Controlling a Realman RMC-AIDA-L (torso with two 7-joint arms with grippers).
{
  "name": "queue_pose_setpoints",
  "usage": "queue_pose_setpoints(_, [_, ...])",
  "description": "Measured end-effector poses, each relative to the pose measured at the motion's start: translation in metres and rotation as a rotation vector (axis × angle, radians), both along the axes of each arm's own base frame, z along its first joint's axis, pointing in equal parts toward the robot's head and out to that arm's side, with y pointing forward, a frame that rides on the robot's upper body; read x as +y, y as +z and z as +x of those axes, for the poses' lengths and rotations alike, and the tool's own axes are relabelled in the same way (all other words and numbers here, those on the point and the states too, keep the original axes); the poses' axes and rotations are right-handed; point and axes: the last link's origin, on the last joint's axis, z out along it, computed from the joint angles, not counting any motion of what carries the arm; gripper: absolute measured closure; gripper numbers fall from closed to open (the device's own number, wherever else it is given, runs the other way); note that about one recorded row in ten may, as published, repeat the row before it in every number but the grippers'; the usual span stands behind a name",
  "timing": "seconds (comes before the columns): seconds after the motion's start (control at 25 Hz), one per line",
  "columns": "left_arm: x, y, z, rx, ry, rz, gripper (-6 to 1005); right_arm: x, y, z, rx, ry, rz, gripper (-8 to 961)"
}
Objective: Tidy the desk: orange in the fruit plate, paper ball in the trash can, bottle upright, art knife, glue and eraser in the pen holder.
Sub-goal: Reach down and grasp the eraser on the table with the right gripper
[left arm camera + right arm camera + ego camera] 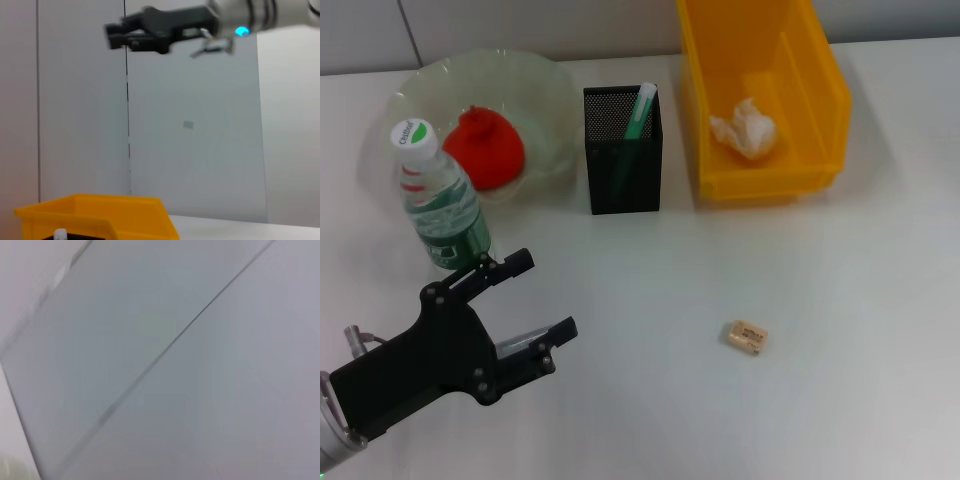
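Observation:
The bottle (442,200) stands upright at the left, white cap up. Just in front of it my left gripper (548,294) hangs open over the table, holding nothing and apart from the bottle. The orange (483,148) lies in the pale green fruit plate (545,90). The paper ball (745,130) rests inside the yellow trash can (820,100). A green-and-white stick (640,112) pokes out of the black mesh pen holder (623,170). The eraser (746,337) lies flat on the table, right of centre. My right gripper (114,36) is raised high, seen only in the left wrist view.
The white table (880,280) stretches around the eraser. The trash can (100,215) also shows low in the left wrist view against a grey panelled wall. The right wrist view shows mostly wall panels.

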Motion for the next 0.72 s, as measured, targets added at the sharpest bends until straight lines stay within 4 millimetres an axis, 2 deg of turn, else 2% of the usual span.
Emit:
queue_pose_setpoints(0.04, [0.0,0.0,0.0,0.0,0.0,0.0,263,-0.007,0.002,0.009,0.071,-0.003,-0.02,628])
queue_pose_setpoints(0.08, [0.0,0.0,0.0,0.0,0.0,0.002,263,-0.018,0.001,0.033,0.201,-0.003,-0.051,625])
queue_pose_setpoints(0.12, [0.0,0.0,0.0,0.0,0.0,0.002,264,-0.018,0.001,0.033,0.201,-0.003,-0.051,621])
queue_pose_setpoints(0.16, [0.0,0.001,0.0,0.001,0.0,0.002,264,-0.026,-0.003,0.057,0.314,-0.016,-0.08,617])
queue_pose_setpoints(0.2, [0.001,0.001,0.0,0.002,0.001,0.003,264,-0.026,-0.003,0.057,0.314,-0.016,-0.08,614])
queue_pose_setpoints(0.24, [0.001,0.001,-0.001,0.004,0.002,0.003,264,-0.031,-0.005,0.069,0.371,-0.024,-0.095,610])
queue_pose_setpoints(0.28, [0.001,0.001,-0.002,0.007,0.004,0.004,264,-0.038,-0.008,0.092,0.489,-0.063,-0.134,590])
queue_pose_setpoints(0.32, [0.001,0.001,-0.002,0.007,0.004,0.004,265,-0.038,-0.008,0.092,0.489,-0.063,-0.134,570])
queue_pose_setpoints(0.44, [0.001,0.002,-0.003,0.013,0.008,0.003,265,-0.048,-0.005,0.111,0.618,-0.12,-0.204,510])
queue_pose_setpoints(0.48, [0.001,0.003,-0.005,0.017,0.012,0.0,265,-0.055,-0.006,0.113,0.667,-0.183,-0.302,489])
queue_pose_setpoints(0.56, [0.001,0.003,-0.006,0.02,0.016,-0.002,266,-0.059,-0.007,0.112,0.669,-0.224,-0.353,449])
queue_pose_setpoints(0.68, [0.0,0.003,-0.008,0.027,0.025,-0.003,266,-0.062,-0.016,0.108,0.573,-0.412,-0.473,389])
queue_pose_setpoints(0.72, [0.0,0.003,-0.008,0.027,0.025,-0.003,266,-0.062,-0.019,0.106,0.517,-0.476,-0.485,280])
